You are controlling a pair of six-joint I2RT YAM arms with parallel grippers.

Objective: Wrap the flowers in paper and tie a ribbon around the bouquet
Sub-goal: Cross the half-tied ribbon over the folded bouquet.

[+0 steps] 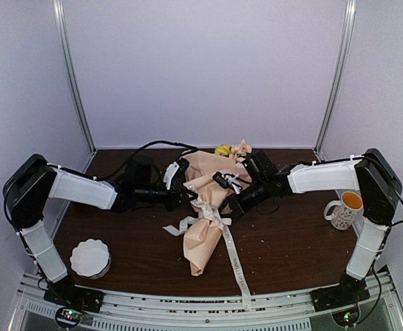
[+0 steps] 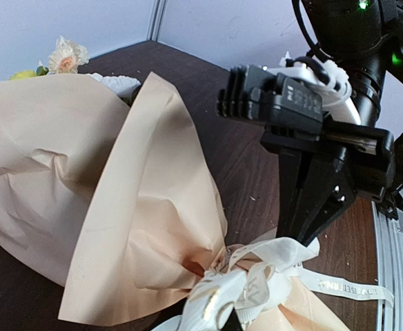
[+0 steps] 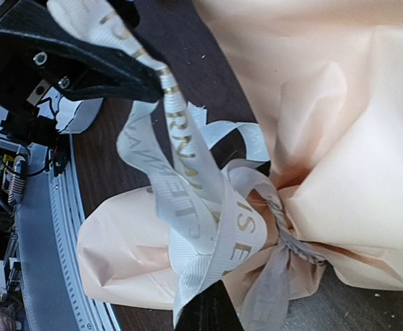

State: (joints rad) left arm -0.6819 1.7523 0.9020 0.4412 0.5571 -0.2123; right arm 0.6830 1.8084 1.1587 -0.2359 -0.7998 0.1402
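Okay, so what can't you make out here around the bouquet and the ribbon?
Flower stems: every view, wrapped inside the paper.
Ribbon print: top view, too small to read.
Knot: left wrist view, cut by the bottom edge.
Right gripper fingertips: left wrist view, buried in ribbon loops.

Soft, even light from overhead; only faint shadow beneath the bouquet [image 1: 200, 247] on my dark tabletop [image 1: 291, 241]. Up close it glares pale, its nearest folds blurred
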